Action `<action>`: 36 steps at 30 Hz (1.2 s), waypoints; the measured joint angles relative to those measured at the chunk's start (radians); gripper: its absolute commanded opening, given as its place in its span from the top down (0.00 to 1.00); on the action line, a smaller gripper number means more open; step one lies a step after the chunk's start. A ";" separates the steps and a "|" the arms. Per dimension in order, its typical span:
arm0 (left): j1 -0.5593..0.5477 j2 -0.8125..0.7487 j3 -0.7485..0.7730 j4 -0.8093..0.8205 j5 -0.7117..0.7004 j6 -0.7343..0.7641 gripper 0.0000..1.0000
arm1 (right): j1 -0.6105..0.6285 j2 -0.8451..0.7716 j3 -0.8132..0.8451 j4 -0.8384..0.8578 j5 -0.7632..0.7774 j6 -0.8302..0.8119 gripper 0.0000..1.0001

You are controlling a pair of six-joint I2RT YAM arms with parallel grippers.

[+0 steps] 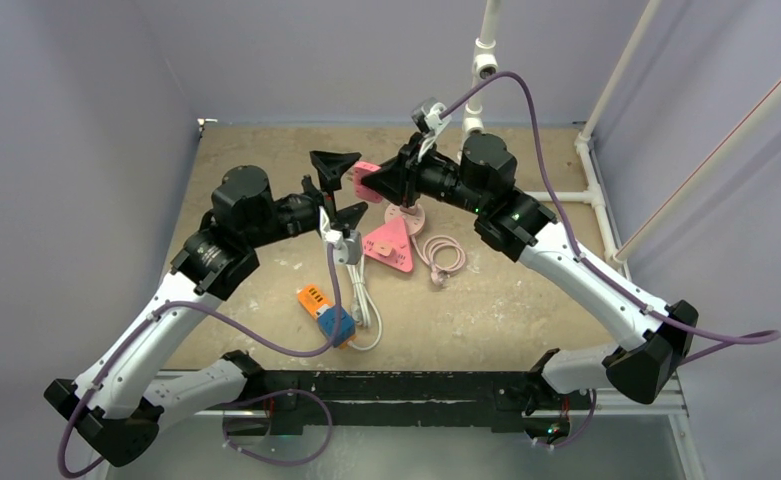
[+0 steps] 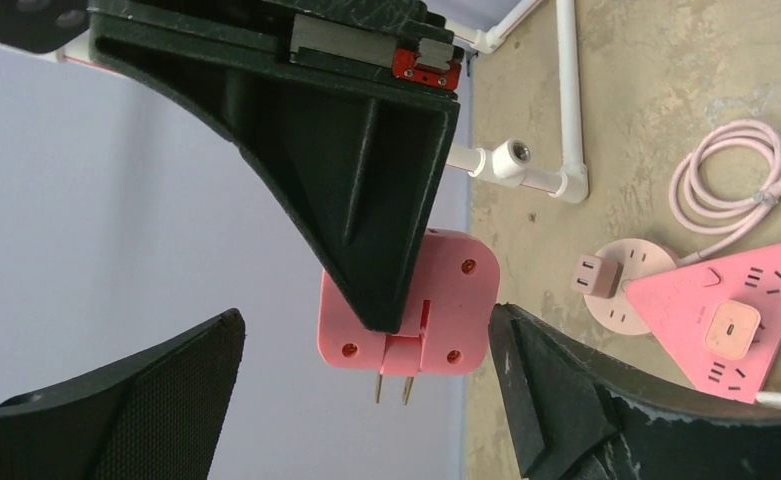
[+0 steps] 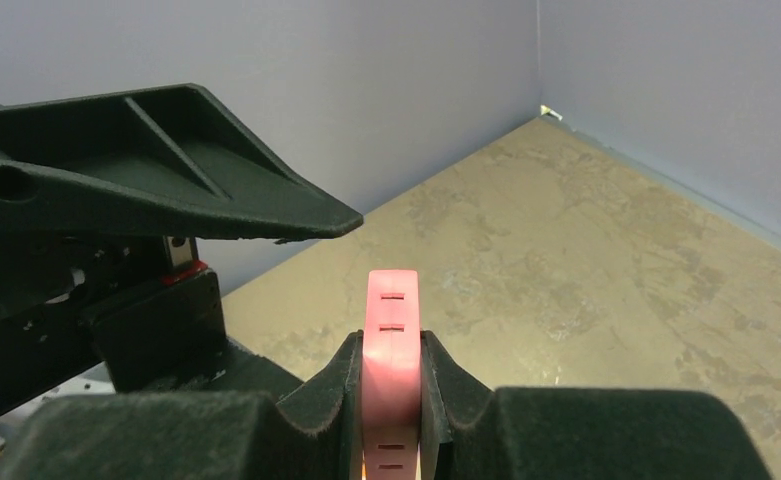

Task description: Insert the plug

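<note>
Right gripper (image 3: 391, 352) pinches plug (image 2: 454, 300) by its flat faces; left gripper (image 1: 344, 187) wide, empty. Plug looks rigid, light, probably slick. Grip body, not prongs (image 2: 394, 388).

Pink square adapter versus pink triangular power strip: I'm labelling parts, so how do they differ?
Shape: the square adapter has rounded corners; the triangular power strip has three sides.
Pose: the adapter is clamped in the right gripper, off the table; the strip lies flat on it.
Face: the adapter shows two metal prongs; the strip shows socket slots.
Both are pink.
</note>
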 measured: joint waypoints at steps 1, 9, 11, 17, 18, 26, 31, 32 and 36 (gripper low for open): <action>0.000 0.003 0.006 -0.014 0.005 0.013 0.14 | 0.000 0.000 0.000 -0.006 -0.003 -0.002 1.00; 0.000 0.023 0.037 -0.149 0.027 0.129 0.04 | 0.002 0.000 0.005 -0.036 -0.028 -0.013 1.00; 0.000 0.022 0.034 -0.150 0.029 0.147 0.10 | 0.002 0.000 0.005 -0.038 -0.037 -0.013 1.00; 0.000 0.015 0.026 -0.142 0.042 0.201 0.41 | 0.002 0.000 0.005 -0.038 -0.069 -0.011 1.00; 0.000 0.014 0.024 -0.143 0.043 0.209 0.44 | 0.002 0.000 0.005 -0.034 -0.072 -0.011 1.00; -0.001 -0.004 -0.004 -0.080 0.047 0.224 0.78 | -0.002 0.001 0.009 -0.039 -0.089 -0.014 1.00; 0.000 -0.011 -0.010 -0.051 0.042 0.205 0.45 | -0.011 0.000 0.008 -0.008 -0.092 0.010 1.00; 0.000 -0.011 -0.010 -0.045 0.041 0.205 0.33 | -0.013 0.000 0.007 -0.002 -0.095 0.017 1.00; -0.003 -0.019 -0.015 -0.054 0.047 0.216 0.01 | -0.007 0.000 0.007 0.006 -0.097 0.034 1.00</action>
